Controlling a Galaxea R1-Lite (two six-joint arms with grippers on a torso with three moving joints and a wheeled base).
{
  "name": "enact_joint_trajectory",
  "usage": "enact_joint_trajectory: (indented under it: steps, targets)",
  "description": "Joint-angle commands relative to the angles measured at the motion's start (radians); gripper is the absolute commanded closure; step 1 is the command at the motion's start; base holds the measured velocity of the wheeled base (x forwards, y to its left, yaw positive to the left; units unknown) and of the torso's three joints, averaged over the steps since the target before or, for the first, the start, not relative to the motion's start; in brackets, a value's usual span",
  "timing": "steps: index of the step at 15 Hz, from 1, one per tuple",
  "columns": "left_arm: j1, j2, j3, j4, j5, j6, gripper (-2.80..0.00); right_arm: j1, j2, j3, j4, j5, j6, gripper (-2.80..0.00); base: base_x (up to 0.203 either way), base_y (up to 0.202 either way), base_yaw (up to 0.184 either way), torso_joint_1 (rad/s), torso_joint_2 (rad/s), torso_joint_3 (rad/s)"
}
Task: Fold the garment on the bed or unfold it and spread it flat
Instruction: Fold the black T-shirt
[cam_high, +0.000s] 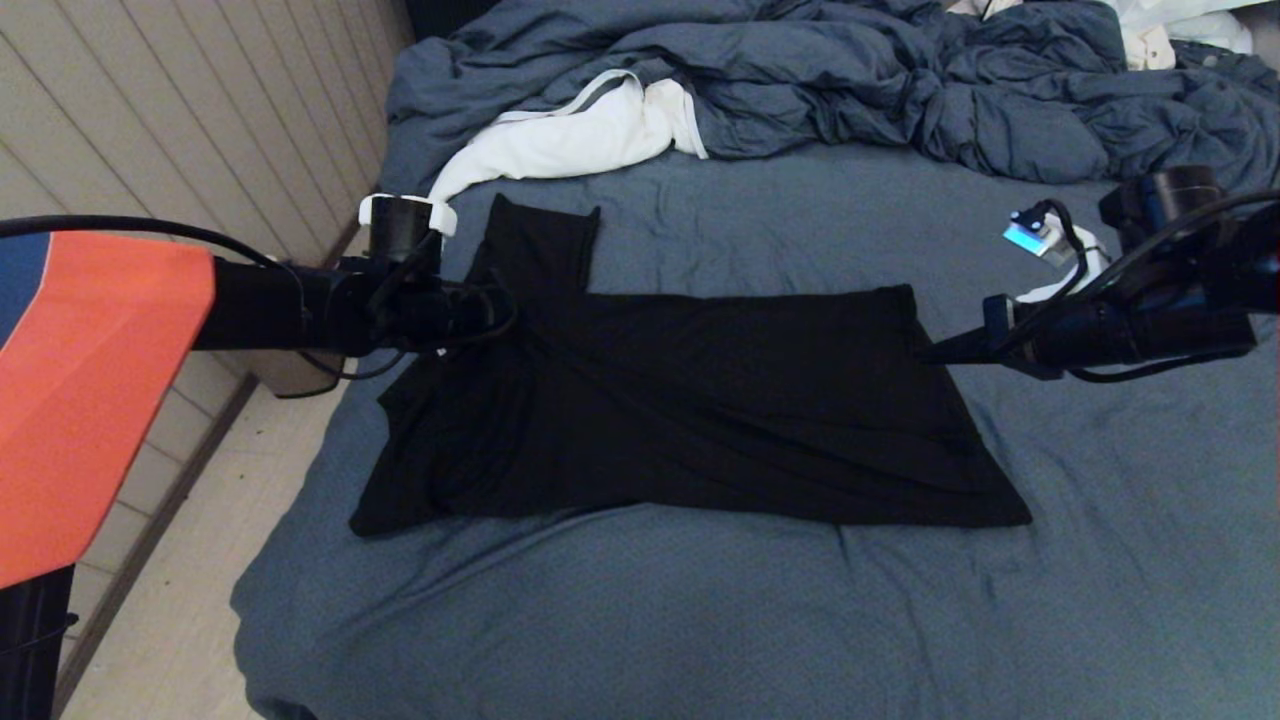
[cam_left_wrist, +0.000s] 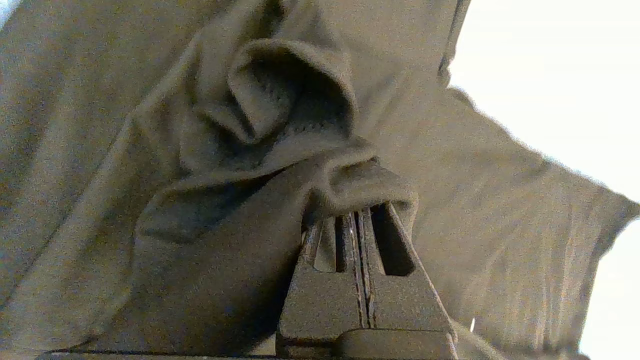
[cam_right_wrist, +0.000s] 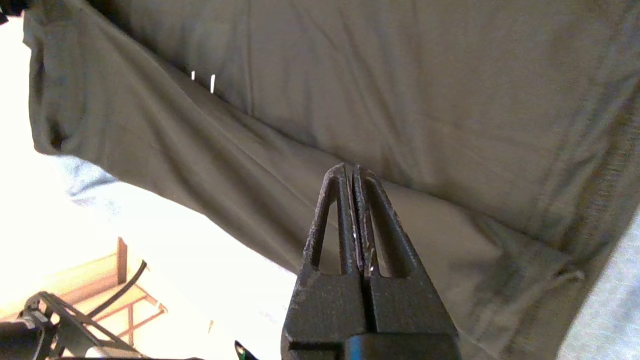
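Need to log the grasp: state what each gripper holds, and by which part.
Left gripper pinches a bunched fold of the garment. Right gripper is shut at its edge; a hold cannot be told.

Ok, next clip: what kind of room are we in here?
Most likely a bedroom. A wide bed with a blue-grey sheet fills the view, a rumpled duvet is heaped at its far end, and a black T-shirt lies spread on the sheet. A panelled wall runs along the bed's left side.

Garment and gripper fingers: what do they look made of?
The garment looks like soft, matte knit fabric, probably cotton jersey: it drapes, creases and bunches in folds where the left gripper pinches it. The fingers look like hard, black, grainy plastic with cut-out slots, possibly printed.
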Motion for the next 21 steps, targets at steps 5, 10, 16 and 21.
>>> enact_joint_trajectory:
  steps: [5,10,16,21]
  targets:
    - [-0.097,-0.067,0.08,0.003,0.014,0.006,0.0,0.0,-0.003,0.001,0.002,0.004,0.0,0.0,0.0,0.0,0.0,0.0,0.0,0.0]
    - [-0.143,-0.068,0.115,0.003,0.02,0.032,0.0,0.0,-0.006,0.001,0.002,0.004,0.0,0.0,0.0,0.0,0.0,0.0,0.0,0.0]
    - [-0.116,-0.079,0.077,0.0,0.116,0.065,0.0,0.0,-0.006,0.001,0.003,0.004,0.0,0.0,0.0,0.0,0.0,0.0,0.0,0.0]
    - [-0.045,-0.167,0.051,0.002,0.131,0.065,0.0,0.0,-0.006,0.001,0.002,0.004,0.0,0.0,0.0,0.0,0.0,0.0,0.0,0.0]
